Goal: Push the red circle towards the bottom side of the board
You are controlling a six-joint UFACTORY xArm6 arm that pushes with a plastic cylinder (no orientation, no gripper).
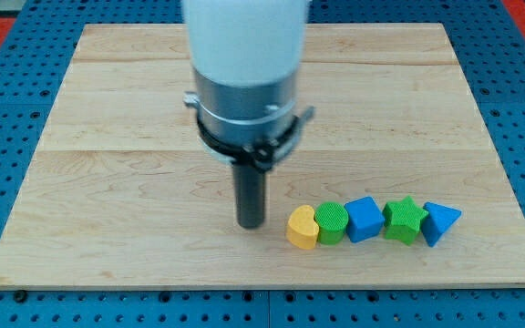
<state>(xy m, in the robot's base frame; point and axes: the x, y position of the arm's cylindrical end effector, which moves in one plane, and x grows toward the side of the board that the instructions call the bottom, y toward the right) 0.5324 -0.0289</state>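
Observation:
No red circle shows in the camera view; it may be hidden behind the arm's wide white and grey body (244,73). My tip (250,224) rests on the wooden board (108,182), just left of a row of blocks near the view's bottom. The nearest block is a yellow heart (303,228), a small gap to the right of my tip.
The row runs rightward from the yellow heart: a green circle (331,222), a blue block (365,219), a green star (403,220) and a blue triangle (439,223), packed close together. A blue pegboard (7,46) surrounds the board.

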